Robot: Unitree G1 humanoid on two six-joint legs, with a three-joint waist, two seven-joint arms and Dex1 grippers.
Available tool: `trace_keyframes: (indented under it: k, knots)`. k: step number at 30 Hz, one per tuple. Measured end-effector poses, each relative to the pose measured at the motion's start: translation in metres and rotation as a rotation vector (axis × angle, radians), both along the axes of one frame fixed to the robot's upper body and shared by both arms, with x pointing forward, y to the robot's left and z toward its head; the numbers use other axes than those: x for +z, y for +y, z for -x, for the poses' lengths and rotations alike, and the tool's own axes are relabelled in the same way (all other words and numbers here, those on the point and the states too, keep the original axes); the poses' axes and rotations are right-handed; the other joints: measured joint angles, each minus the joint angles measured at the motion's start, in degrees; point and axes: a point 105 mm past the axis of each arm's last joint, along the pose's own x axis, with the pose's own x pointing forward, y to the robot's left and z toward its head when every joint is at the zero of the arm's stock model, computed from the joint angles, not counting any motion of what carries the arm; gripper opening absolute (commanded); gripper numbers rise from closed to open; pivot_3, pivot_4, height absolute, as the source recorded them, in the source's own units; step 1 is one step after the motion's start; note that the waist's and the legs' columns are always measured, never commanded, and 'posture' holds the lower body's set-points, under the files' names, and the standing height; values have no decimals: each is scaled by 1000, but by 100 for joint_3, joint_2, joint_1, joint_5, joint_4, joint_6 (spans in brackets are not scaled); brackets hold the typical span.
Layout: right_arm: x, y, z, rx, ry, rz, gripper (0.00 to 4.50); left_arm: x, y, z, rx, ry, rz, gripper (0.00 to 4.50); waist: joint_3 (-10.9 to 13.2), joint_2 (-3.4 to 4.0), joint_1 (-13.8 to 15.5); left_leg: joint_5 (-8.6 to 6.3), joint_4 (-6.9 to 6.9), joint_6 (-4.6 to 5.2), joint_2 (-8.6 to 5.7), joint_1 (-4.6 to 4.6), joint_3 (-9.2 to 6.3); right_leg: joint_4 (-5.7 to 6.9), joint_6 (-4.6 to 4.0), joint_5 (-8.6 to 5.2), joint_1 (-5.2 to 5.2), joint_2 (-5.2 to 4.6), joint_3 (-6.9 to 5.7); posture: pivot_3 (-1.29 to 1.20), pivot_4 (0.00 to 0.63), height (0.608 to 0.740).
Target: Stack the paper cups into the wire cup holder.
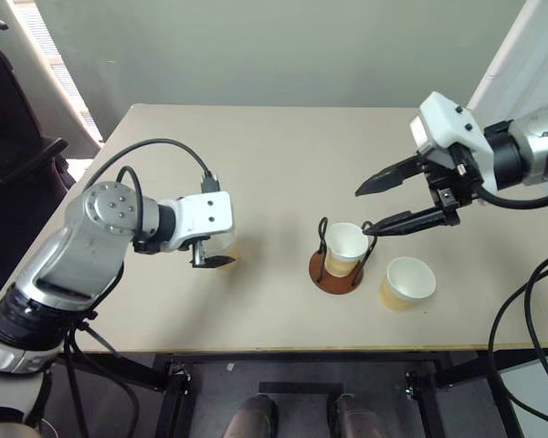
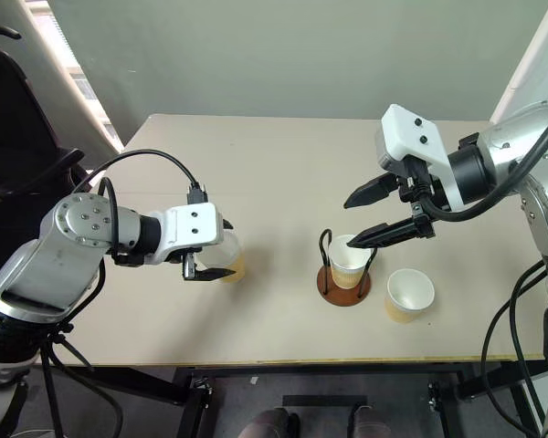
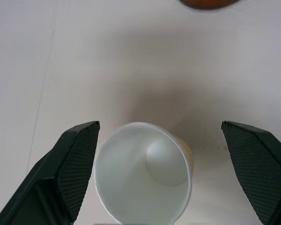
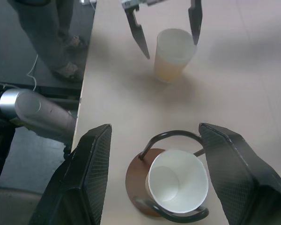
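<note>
The tan surface [image 1: 274, 155] has lots of bare room at the back and in the middle. All the things sit near its front edge. A dark chair [image 1: 9, 137] stands off its left side.

The wire cup holder [image 1: 336, 266] stands on the front right part of the surface. One paper cup [image 1: 346, 246] sits upright inside its two black loops. A second paper cup [image 1: 408, 283] stands just beside the holder on the right, close to the front edge.

The right tool [image 1: 373, 208] hangs just above the cup in the holder. Its two fingers are spread apart and hold nothing.

A third paper cup [image 2: 230, 258] stands upright on the left part of the surface, well apart from the holder. The left tool [image 2: 217, 263] is down around it. Its fingers [image 3: 75, 154] are spread wide on both sides of the cup and do not squeeze it.
</note>
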Motion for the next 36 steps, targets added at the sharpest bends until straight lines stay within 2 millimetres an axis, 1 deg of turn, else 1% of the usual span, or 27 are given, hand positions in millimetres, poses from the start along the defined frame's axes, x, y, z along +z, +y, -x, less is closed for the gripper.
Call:
trace_keyframes:
  k: [3, 8, 13, 16, 17, 26, 27, 30, 34, 36]
  knots:
    - [1, 1, 0, -1, -5, -6, 3043, -8, 6, -3, 18, 14, -30, 4500, 0, 0, 0, 0, -6, 0, 0, -1, -4, 0, -1, 0, -4, 0, -2, 0, 150, 740]
    - [2, 0, 0, -9, -4, -11, 3043, -15, 13, -9, 33, 10, -71, 4500, 0, 0, 1, 4, -6, -11, 0, -5, -4, -2, -1, -1, -7, 0, -2, 0, 150, 740]
    - [2, -2, 0, -25, -1, -10, 3043, -25, 8, -10, 7, 44, -66, 4500, 0, 0, 3, -1, -6, -15, -1, -6, -4, -2, -1, -1, -8, -1, -2, 0, 150, 740]
    - [3, -2, 0, -27, -2, -11, 3072, -27, 5, -8, -15, 63, -69, 3855, 0, 0, 2, -2, -8, -16, -1, -7, -4, -2, -1, -1, -10, 0, -2, 0, 150, 740]
    - [3, -3, 0, -30, -4, -10, 3072, -27, 5, -8, -21, 67, -71, 3536, 0, 0, 2, -2, -8, -16, -1, -7, -4, -2, -1, -1, -10, -1, -2, 0, 150, 740]
    - [3, -3, 1, -37, -2, -8, 3072, -31, 5, -5, -59, 89, -82, 99, 0, 0, 2, -3, -8, -13, -1, -6, -4, 1, -1, 0, -10, -1, -2, 0, 150, 740]
    - [2, -3, 2, -36, 2, -9, 3072, -31, 6, -4, -62, 93, -83, 43, 0, 0, 1, -3, -8, -13, -1, -6, -4, 1, -1, 0, -10, 0, -2, 0, 150, 740]
    - [1, -3, 2, -36, 14, -12, 3072, -33, 12, -3, -60, 102, -92, 43, 0, 0, -1, -3, -8, -13, 0, -6, -4, 1, -1, 0, -11, 0, -2, 0, 150, 740]
    - [-1, -2, 2, -33, 23, -17, 3072, -30, 17, -2, -74, 106, -105, 43, 0, 0, 0, -6, -7, -8, -1, -7, -4, 0, -1, 0, -11, 0, -2, 0, 150, 740]
    - [0, -2, 2, -35, 23, -20, 3072, -29, 19, -3, -75, 111, -102, 43, 0, 0, 0, -17, -7, 11, -1, -7, -4, 1, -1, 0, -11, 0, -2, 0, 150, 740]
